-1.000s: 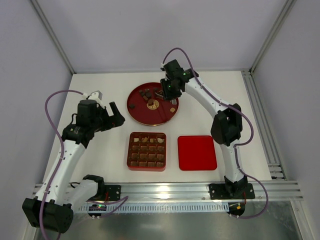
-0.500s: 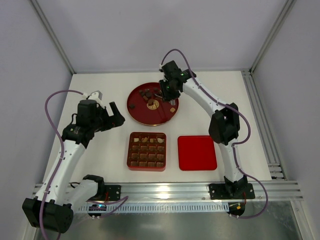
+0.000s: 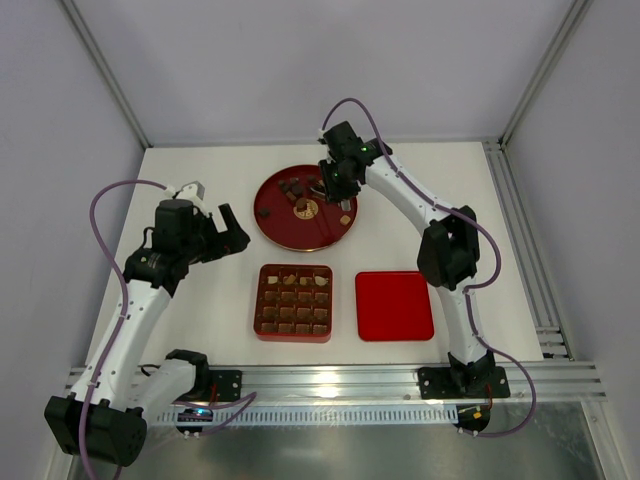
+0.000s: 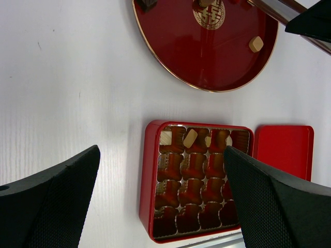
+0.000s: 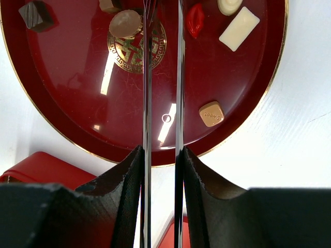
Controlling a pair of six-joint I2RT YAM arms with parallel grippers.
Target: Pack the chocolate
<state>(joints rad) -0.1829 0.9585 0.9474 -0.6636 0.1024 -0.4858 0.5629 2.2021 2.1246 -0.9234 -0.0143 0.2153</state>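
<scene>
Loose chocolate lies on a round red plate (image 5: 67,124): a round mid-brown piece (image 5: 124,23), a dark cube (image 5: 35,14), a cream bar (image 5: 239,28) and a tan square (image 5: 211,113). My right gripper (image 5: 162,151) is shut on metal tongs (image 5: 146,77), whose two blades reach over the plate's middle with a narrow gap; their tips are out of frame. In the top view this gripper (image 3: 335,180) hovers over the plate's far side. My left gripper (image 4: 163,201) stands wide open and holds nothing, behind and left of the red grid box (image 4: 147,181), which holds brown pieces and a cream piece (image 4: 190,137).
A flat red lid (image 3: 394,305) lies right of the box (image 3: 293,302) near the table's front. The plate (image 3: 300,235) sits behind both. My left gripper (image 3: 233,228) hangs left of the plate. A metal rail runs along the front edge.
My right gripper has shifted slightly left and nearer the front over the plate, and the tongs' blades have drawn a little closer. The left arm has not moved.
</scene>
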